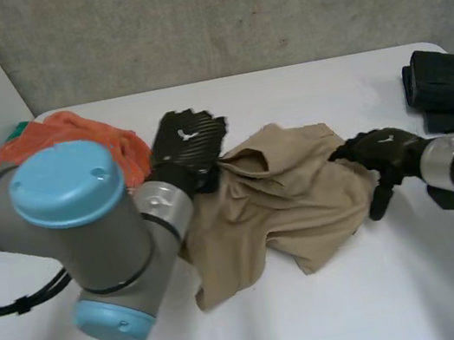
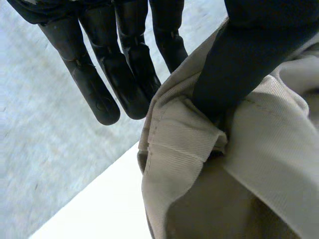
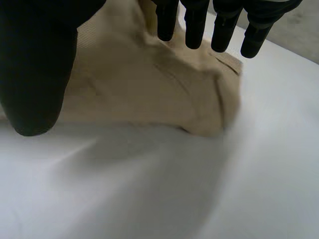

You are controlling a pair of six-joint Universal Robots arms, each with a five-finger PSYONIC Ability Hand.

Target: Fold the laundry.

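Well left of the tan cloth [image 1: 277, 205], at the back of the table [image 1: 341, 317], lies a crumpled orange cloth [image 1: 89, 137] with a green scrap [image 1: 18, 130] at its far side. The left arm [image 1: 81, 240] reaches in just left of the tan cloth, and the left hand [image 1: 188, 146] sits on that cloth's back left corner, between it and the orange cloth. In the left wrist view the thumb [image 2: 239, 64] is pushed into a fold of the hem, while the straight fingers [image 2: 99, 84], side by side, stand on the hem's other side. The corner is caught between thumb and fingers and hangs raised, its shadowed underside showing. The tan cloth itself lies rumpled and loosely doubled at the table's middle, with its front corner trailing toward the robot. The right hand [image 1: 383, 156] is at the cloth's right edge. In the right wrist view its fingers [image 3: 194, 25] are straight and apart from the thumb [image 3: 35, 64], tips just over the cloth's edge, clasping nothing. A black bundle [image 1: 446, 87] rests well right of the tan cloth, toward the back.
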